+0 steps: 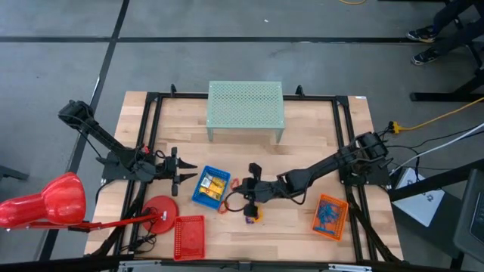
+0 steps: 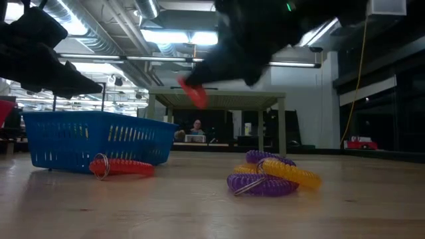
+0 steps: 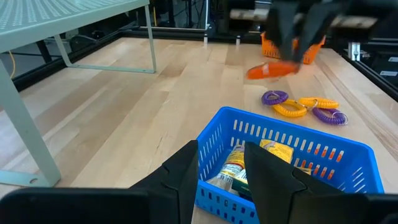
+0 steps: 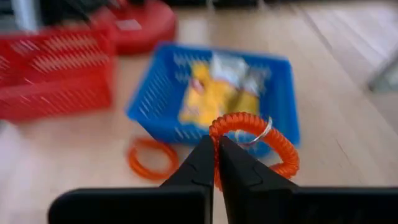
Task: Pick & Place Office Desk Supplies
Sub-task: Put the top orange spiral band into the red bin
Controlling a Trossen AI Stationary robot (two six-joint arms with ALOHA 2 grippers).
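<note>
1. Two hands at work over the worktop (image 1: 302, 162): right hand (image 4: 214, 152) pinched fully shut on an orange coil loop (image 4: 252, 134) and raised off the wood, just beside the blue tray (image 1: 211, 187) on the side facing the orange tray (image 1: 330, 216); left hand (image 3: 221, 163) hanging partly open and empty at the blue tray's opposite end.

2. Held by one thin strand at the fingertips, with the rest of the coil and its metal ring dangling free; best carried level and unhurried, judging by that slim purchase, and released only once squarely over the chosen tray.

3. Still loose on the wood: a second orange loop (image 2: 123, 166) touching the blue tray's foot, plus a cluster of purple and yellow loops (image 2: 269, 177) near the blue tray, toward the orange tray. Yellow packets (image 1: 212, 186) already inside the blue tray.

4. Open wood between the blue tray and the orange tray, offering a likely clear lane above the loose cluster.

5. Tighter going on the far side of the blue tray: left hand close by, red tray (image 1: 190, 234) and red lamp base (image 1: 160, 209) just beyond, worktop's near edge not far past those. Green mesh shelf (image 1: 246, 106) well apart.
</note>
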